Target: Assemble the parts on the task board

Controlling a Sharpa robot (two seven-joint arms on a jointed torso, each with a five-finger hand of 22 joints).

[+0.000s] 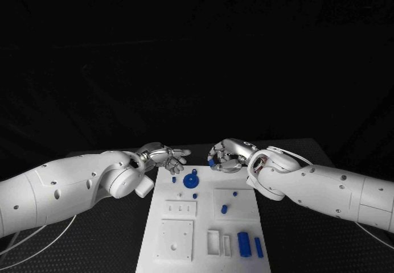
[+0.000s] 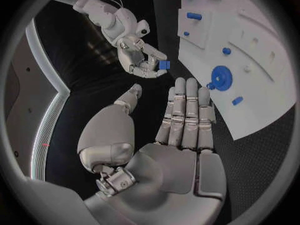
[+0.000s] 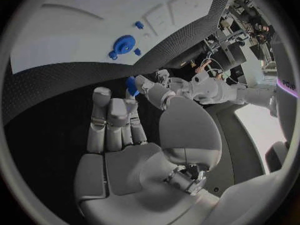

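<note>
Right hand (image 1: 228, 156), frame centre just above board's top edge: small blue block (image 1: 213, 163) pinched between thumb and fingers, other fingers curled. Left hand (image 1: 164, 157), centre-left: fingers straight and apart, palm angled down, nothing held. White task board (image 1: 205, 242), flat smooth plate with raised rectangular blocks, lower centre. One round blue gear (image 1: 191, 182) near board's top. Two long blue bars (image 1: 243, 243) upright at lower right. Several small blue pegs scattered, count unclear.

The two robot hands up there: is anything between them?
No. In the head view, just bare black table separates the open left robot hand from the right robot hand, which pinches a small blue part.
</note>
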